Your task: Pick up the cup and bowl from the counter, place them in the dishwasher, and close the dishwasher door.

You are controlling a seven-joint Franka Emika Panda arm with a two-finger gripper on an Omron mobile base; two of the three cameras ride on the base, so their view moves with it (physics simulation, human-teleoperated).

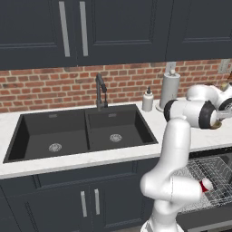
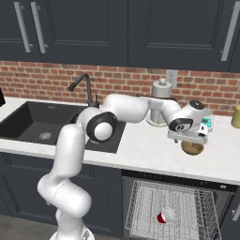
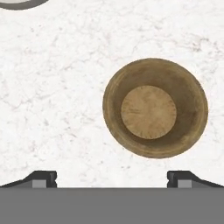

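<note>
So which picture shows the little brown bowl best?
The hand view: it looks straight down into the small olive-brown rounded bowl, showing its whole rim and paler flat bottom on the white marbled counter. The right base view shows part of it under the hand. The left base view shows a sliver beside the arm.

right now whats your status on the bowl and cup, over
Gripper open, above the bowl, nothing held. Bowl upright on the counter. Cup lying in the dishwasher rack, door down. Nothing between fingers and bowl.
</note>
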